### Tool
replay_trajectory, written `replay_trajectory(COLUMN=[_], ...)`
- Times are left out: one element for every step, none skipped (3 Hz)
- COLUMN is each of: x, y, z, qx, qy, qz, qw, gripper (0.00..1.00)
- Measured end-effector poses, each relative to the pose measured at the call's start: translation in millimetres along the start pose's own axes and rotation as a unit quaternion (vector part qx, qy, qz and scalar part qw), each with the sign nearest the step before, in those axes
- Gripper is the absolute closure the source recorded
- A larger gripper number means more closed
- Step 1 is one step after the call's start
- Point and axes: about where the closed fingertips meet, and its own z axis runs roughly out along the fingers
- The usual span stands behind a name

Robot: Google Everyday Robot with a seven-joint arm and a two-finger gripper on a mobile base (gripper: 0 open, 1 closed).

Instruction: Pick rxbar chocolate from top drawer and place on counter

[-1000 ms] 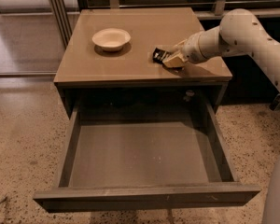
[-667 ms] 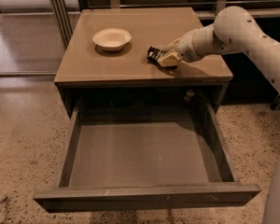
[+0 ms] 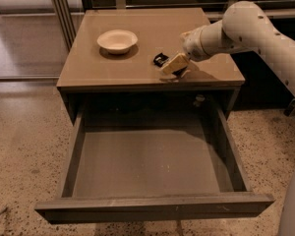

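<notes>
Item 1, pincer (image 3: 166, 65): at the end of the pale arm (image 3: 246, 26), which reaches in from the right. It sits low over the right half of the counter (image 3: 137, 70), tips pointing left and down. It is open near the bar, whose dark end sticks out past the tan tips. Since 0.7 s ago it has shifted a little to the left and toward the counter's front edge, and the arm has followed.

Item 2, bar (image 3: 160, 59): small black wrapper, on the counter by the pincer's tips. It lies right of the bowl and apart from it, clear of the drawer. It has travelled slightly left and forward of its earlier spot.

Item 3, counter: tan, smooth, slightly glossy top of the cabinet. It carries the bowl and takes the arm's shadow at right.

Item 4, drawer (image 3: 152, 208): top one, pulled far out toward the camera, grey-brown, flat front panel nearest the viewer. Same position as before.

Item 5, bowl (image 3: 117, 39): shallow, cream, upright on the counter's left half. Unmoved.

Item 6, floor (image 3: 24, 146): speckled, on both sides of the cabinet.
</notes>
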Motion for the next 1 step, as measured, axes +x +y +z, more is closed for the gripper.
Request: replay_trajectory(x=[0.0], y=[0.1], z=[0.1], qx=[0.000], qy=[0.000], qz=[0.000], qw=[1.0000], gripper=[0.00])
